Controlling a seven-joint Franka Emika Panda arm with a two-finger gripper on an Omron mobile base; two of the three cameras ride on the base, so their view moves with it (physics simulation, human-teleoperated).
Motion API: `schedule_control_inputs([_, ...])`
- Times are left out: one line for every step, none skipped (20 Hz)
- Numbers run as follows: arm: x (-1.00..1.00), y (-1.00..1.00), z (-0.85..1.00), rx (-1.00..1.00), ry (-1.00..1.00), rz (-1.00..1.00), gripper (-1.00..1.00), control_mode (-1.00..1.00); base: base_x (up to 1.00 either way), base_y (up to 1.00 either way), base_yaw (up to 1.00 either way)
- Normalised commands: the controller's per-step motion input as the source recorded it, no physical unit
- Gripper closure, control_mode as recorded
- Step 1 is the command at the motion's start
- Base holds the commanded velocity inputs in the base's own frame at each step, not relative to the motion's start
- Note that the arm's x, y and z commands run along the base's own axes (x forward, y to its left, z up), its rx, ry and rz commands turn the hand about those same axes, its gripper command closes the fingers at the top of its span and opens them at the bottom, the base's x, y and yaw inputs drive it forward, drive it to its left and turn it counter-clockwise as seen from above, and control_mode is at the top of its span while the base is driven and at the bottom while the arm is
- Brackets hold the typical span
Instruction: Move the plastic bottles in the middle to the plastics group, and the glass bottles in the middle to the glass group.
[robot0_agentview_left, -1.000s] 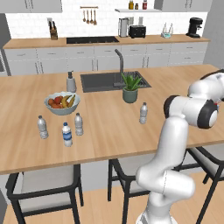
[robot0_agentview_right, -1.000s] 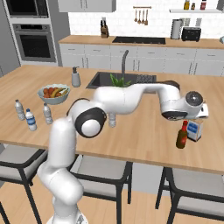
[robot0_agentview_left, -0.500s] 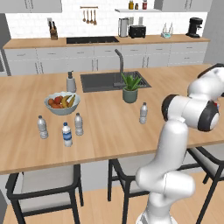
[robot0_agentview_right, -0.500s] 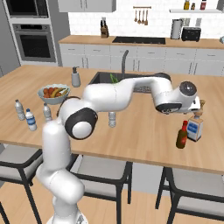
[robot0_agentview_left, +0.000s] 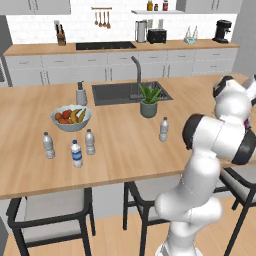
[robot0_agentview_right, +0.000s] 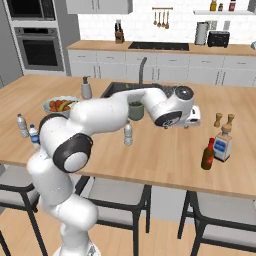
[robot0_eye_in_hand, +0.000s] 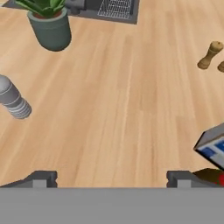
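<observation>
Item: small clear ribbed plastic water bottle (robot0_agentview_right: 128, 134), mid-counter beside the grey-potted plant (robot0_agentview_right: 135, 109), well in from the front edge; I judge it light and crushable (take the ribbed waist gently), my two-finger gripper (robot0_eye_in_hand: 111, 179) spread wide, holding nothing.

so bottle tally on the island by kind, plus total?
Plain clear water bottles: 3
Blue-label water bottle: 1
Dark brown bottle with red neck: 1
Flat blue-labelled bottle with tan stopper: 1
Total: 6
</observation>
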Motion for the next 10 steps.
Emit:
schedule_control_inputs([0.00, 1.00, 0.00, -0.01, 0.12, 0.00, -1.00, -1.00, 0.00, 0.00, 0.00])
schedule_control_inputs([0.00, 1.00, 0.00, -0.01, 0.11, 0.00, -1.00, -1.00, 0.00, 0.00, 0.00])
schedule_control_inputs([0.00, 1.00, 0.00, 0.00, 0.12, 0.00, -1.00, -1.00, 0.00, 0.00, 0.00])
schedule_control_inputs([0.00, 1.00, 0.00, 0.00, 0.12, 0.00, -1.00, -1.00, 0.00, 0.00, 0.00])
schedule_control_inputs([0.00, 1.00, 0.00, 0.00, 0.11, 0.00, -1.00, -1.00, 0.00, 0.00, 0.00])
schedule_control_inputs([0.00, 1.00, 0.00, 0.00, 0.10, 0.00, -1.00, -1.00, 0.00, 0.00, 0.00])
schedule_control_inputs([0.00, 1.00, 0.00, 0.00, 0.09, 0.00, -1.00, -1.00, 0.00, 0.00, 0.00])
schedule_control_inputs([0.00, 1.00, 0.00, 0.00, 0.06, 0.00, -1.00, -1.00, 0.00, 0.00, 0.00])
schedule_control_inputs([0.00, 1.00, 0.00, 0.00, 0.04, 0.00, -1.00, -1.00, 0.00, 0.00, 0.00])
schedule_control_inputs([0.00, 1.00, 0.00, 0.00, 0.04, 0.00, -1.00, -1.00, 0.00, 0.00, 0.00])
